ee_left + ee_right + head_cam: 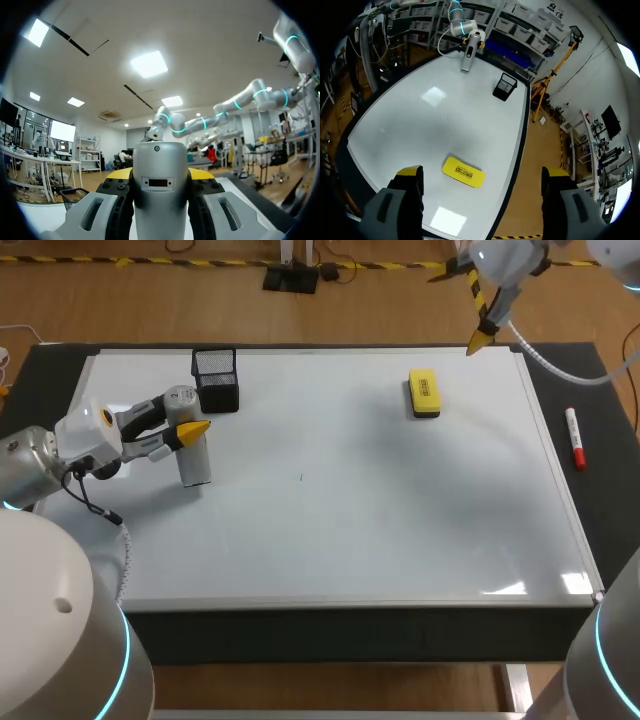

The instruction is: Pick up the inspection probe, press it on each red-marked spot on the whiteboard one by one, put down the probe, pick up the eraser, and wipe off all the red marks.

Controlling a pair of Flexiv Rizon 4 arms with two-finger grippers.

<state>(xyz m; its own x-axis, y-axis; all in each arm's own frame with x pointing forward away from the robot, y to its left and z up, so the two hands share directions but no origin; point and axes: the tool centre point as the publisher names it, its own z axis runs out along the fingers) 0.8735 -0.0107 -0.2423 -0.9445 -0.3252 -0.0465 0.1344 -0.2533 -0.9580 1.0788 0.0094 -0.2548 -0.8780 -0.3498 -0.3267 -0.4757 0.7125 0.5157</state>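
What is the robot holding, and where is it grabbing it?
The left gripper holds the probe by its upper part. The right gripper is open and holds nothing.

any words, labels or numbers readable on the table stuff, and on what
No text is legible.
eraser: dark printed label on top, too small to read.
probe: dark rectangular window, no text visible.
marker: no readable print.
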